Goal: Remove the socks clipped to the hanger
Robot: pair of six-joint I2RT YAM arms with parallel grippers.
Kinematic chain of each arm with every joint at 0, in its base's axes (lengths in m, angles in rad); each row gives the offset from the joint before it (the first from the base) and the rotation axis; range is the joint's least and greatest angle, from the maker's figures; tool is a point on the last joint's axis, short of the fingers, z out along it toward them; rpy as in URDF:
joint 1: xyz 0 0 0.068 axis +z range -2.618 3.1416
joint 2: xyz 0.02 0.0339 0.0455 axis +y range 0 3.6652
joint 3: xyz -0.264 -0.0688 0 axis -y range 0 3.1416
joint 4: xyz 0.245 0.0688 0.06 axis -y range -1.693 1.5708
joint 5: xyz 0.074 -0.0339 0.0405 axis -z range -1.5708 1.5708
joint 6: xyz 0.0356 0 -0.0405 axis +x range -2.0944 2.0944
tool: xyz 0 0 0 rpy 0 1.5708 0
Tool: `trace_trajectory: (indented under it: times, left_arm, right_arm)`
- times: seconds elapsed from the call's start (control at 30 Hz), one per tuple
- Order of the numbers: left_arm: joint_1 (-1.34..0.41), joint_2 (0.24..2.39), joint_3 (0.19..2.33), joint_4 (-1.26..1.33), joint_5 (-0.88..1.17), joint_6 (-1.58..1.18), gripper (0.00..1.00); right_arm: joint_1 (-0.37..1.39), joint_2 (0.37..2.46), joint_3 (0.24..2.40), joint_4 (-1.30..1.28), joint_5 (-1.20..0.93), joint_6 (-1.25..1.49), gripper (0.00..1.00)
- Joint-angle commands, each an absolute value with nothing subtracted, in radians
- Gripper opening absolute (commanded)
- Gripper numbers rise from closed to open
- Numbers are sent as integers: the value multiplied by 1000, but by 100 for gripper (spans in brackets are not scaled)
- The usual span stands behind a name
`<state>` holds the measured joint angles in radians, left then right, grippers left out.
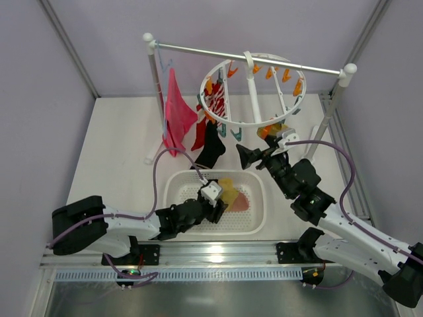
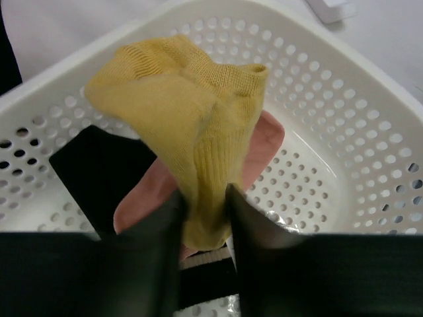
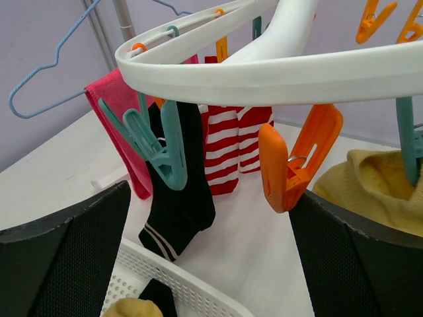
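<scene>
From the top camera, the hanger (image 1: 232, 123) hung on the rack rail (image 1: 198, 50) at the back of the table. A black sock (image 1: 211, 148) and a red-and-white striped sock (image 1: 198, 135) dangled from its left side, next to the magenta cloth (image 1: 177, 109). The left gripper (image 1: 221, 200) sat over the white basket (image 1: 264, 208), and the right gripper (image 1: 248, 155) pointed up at the near edge of the ring. In the left wrist view, the left gripper's 2 fingers were partly open around one end of a mustard sock (image 2: 192, 112). The rest of that sock bunched out past the fingertips, above a pale pink sock (image 2: 264, 145) lying on the basket floor. A flat black shape lay beside them, too unclear to name. In the right wrist view, the right gripper's 2 fingers stood wide apart with nothing between them, just below the ring. An orange clip (image 3: 158, 148) held the black sock, and the striped sock hung behind it. An orange clip (image 3: 297, 158) hung empty just beside the right finger, and a second mustard sock (image 3: 370, 185) was clipped at the far right
</scene>
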<state>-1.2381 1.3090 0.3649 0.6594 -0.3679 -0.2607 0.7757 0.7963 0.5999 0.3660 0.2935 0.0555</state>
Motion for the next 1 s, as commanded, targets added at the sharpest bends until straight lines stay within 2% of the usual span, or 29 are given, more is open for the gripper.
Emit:
trace_trajectory:
  times: [0.0, 0.07, 0.3, 0.53, 0.73, 0.97]
  left_arm:
    - [-1262, 1338, 414, 631, -408, -302, 74]
    - [-1279, 1347, 428, 620, -432, -299, 99]
    - [-1359, 1347, 466, 542, -626, -285, 100]
    - [-1382, 1290, 446, 589, -696, -275, 100]
    - [-1364, 1269, 489, 693, -580, -170, 100]
    - [-1229, 1344, 649, 718, -332, -176, 100]
  right_arm:
    - [775, 793, 604, 388, 310, 60, 100]
    - [775, 798, 606, 387, 308, 60, 100]
    - [775, 790, 600, 382, 321, 60, 100]
    - [773, 712, 577, 371, 313, 72, 100]
    - [775, 536, 503, 377, 268, 94, 100]
    - [775, 312, 437, 364, 446, 64, 100]
